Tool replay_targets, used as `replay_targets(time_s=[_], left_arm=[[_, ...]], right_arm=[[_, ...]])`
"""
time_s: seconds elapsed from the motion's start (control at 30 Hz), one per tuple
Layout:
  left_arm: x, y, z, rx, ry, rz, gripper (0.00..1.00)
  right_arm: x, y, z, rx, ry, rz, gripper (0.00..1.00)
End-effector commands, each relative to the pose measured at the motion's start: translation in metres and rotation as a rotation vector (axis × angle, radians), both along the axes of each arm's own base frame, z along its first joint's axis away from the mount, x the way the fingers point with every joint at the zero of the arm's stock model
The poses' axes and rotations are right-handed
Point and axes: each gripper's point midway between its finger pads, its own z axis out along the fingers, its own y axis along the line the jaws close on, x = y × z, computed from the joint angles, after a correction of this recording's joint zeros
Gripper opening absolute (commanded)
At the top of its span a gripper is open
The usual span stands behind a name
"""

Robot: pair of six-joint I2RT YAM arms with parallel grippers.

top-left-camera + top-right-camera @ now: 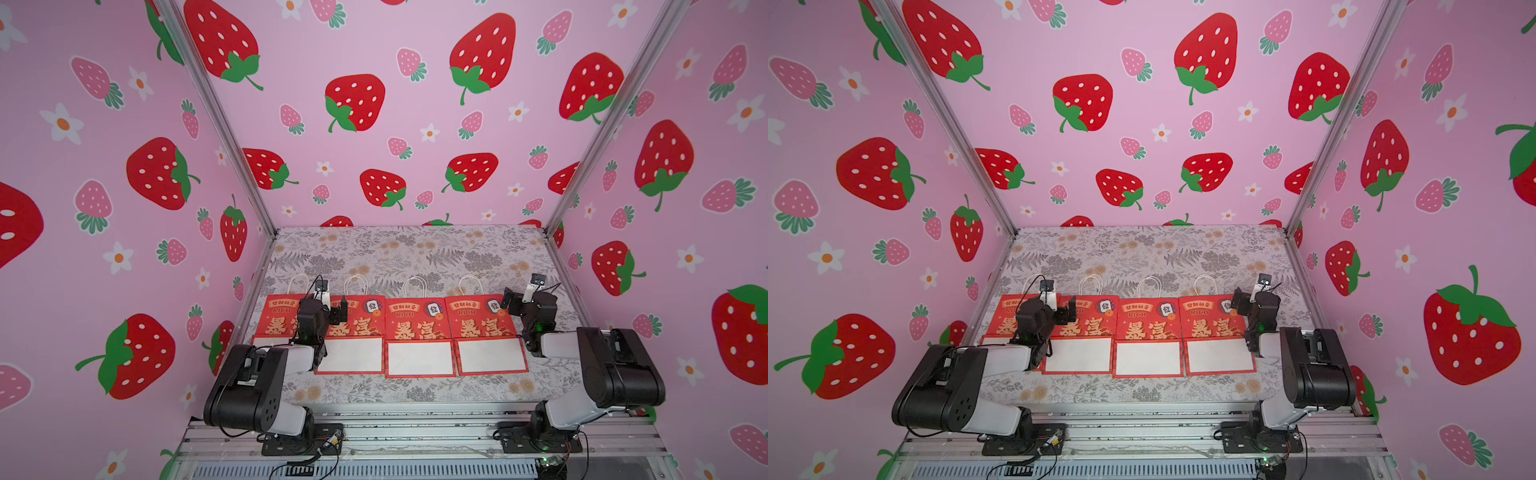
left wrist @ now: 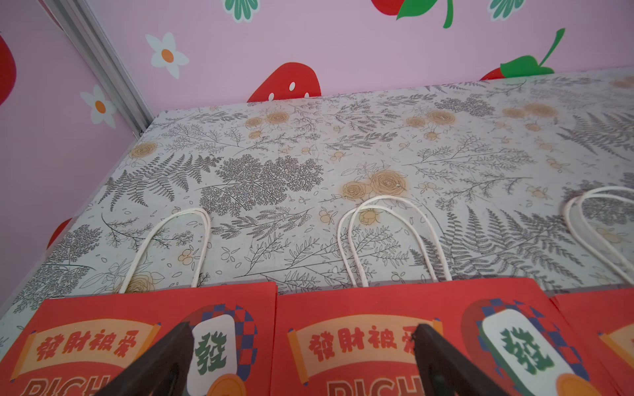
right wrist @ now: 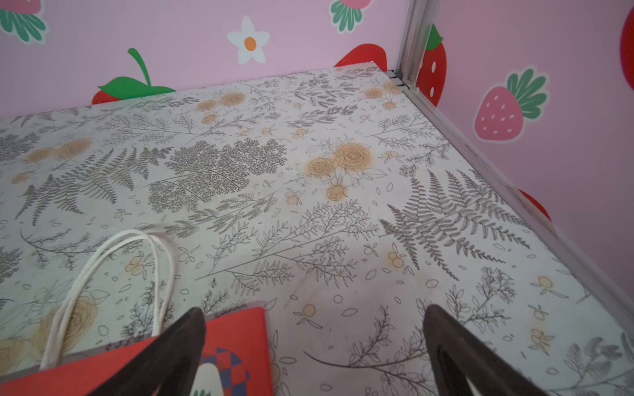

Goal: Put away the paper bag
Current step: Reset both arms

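Bags: you have four red bags (image 1: 417, 322) flat in a row on the table (image 1: 415, 249).
Left gripper (image 2: 302, 363): wide apart, empty, above the bags.
Right gripper (image 3: 314, 349): wide apart, empty.

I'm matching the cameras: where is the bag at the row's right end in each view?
Top view: bag, row's right end.
Top view: same spot.
Left wrist: not in it.
Right wrist: only its red corner.
Shared landmark: its white handle.
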Motion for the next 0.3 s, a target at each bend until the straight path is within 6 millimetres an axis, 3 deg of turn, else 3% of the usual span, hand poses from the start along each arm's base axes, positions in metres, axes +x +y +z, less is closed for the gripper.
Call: replay_targets(time_s=[0.0,0.13,0.27], left_arm=[[0.009,0.0,0.009,-0.006,-0.019,-0.003,0.99],[0.018,0.007,0.005,-0.029,0.031,0.021,0.99],[0.037,0.033,-0.005,-0.126,0.166,0.105,0.99]], right_arm=[[0.0,-0.003,-0.003,-0.028,0.022,-0.018,0.99],[0.001,-0.003,-0.006,-0.015,0.032,-0.007,0.99],[0.001,-0.004,-0.005,-0.012,0.03,-0.006,0.99]])
